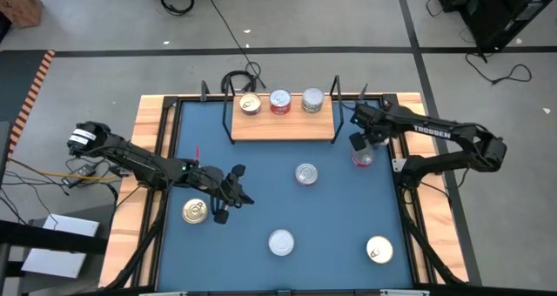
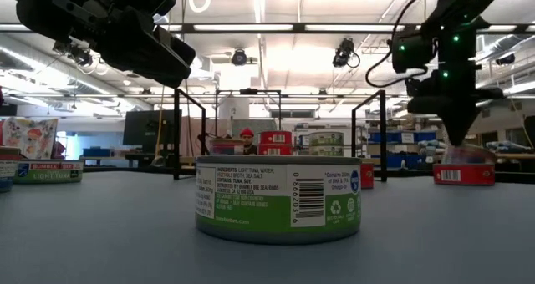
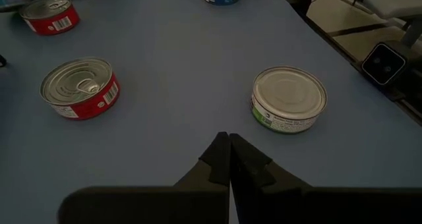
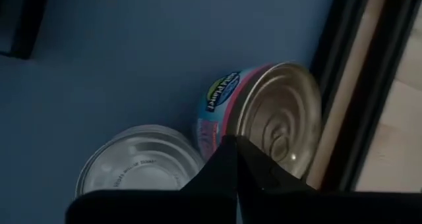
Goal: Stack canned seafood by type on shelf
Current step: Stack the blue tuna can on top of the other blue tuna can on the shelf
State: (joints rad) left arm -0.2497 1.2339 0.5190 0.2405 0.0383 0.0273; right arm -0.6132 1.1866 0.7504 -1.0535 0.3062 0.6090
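Tins lie loose across the blue worktop. Taking the high view as a clock with the shelf at twelve, a green-labelled tin sits at six. One gold-lidded tin is at five and another at eight. The left hand hangs just beside the eight o'clock tin, its fingers pressed together and holding nothing. It looks to be waiting.

Near the centre sits a silver-lidded tin with red sides.

At two o'clock the right hand is directly over a red-sided tin. In the low view its tips seem to meet the lid. The fingers are closed on each other, not around the tin.

At twelve the shelf carries three tins in a row: a gold-lidded one, a red-sided one and a paler one.

The step in hand is probably lifting the two o'clock tin onto its red-sided match. To do that well, the right hand should:
- rise slightly and spread wider than the tin;
- come down square around the sides and close low on the wall;
- clear the black wire upright on the way in;
- set the tin down centred, so the stack sits flat.
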